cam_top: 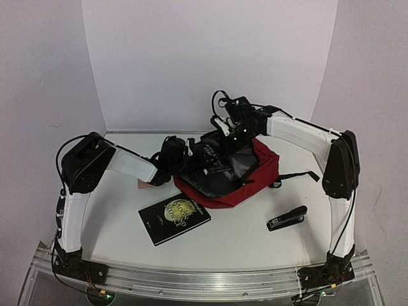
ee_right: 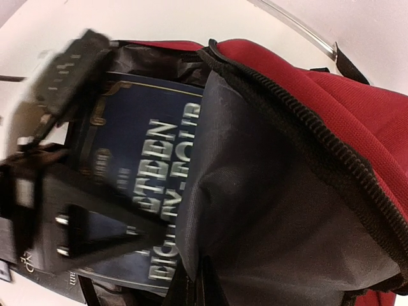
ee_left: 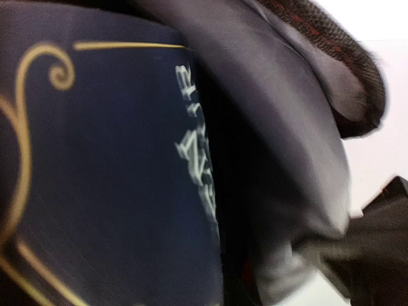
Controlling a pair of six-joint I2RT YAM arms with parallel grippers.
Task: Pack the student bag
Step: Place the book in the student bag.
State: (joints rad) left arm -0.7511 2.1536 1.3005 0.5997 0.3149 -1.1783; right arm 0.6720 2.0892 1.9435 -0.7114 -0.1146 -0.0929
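Observation:
The student bag (cam_top: 258, 177), dark red with grey lining, lies open at the table's middle. My right gripper (cam_top: 233, 132) is shut on the edge of its grey lining flap (ee_right: 268, 210) and holds the opening up; the fingertips (ee_right: 191, 290) pinch the fabric. A navy book with gold trim and white lettering (ee_right: 159, 146) sits partly inside the opening and fills the left wrist view (ee_left: 115, 178). My left gripper (cam_top: 182, 157) is at the bag's left side, and one black finger (ee_right: 89, 233) lies over the book's cover. Its own fingertips are hidden in its wrist view.
A black book with a gold emblem (cam_top: 173, 218) lies in front of the bag. A black stapler (cam_top: 287, 218) lies at the front right. A small brown item (cam_top: 144, 183) sits under the left arm. A black strap (cam_top: 299, 176) trails to the right.

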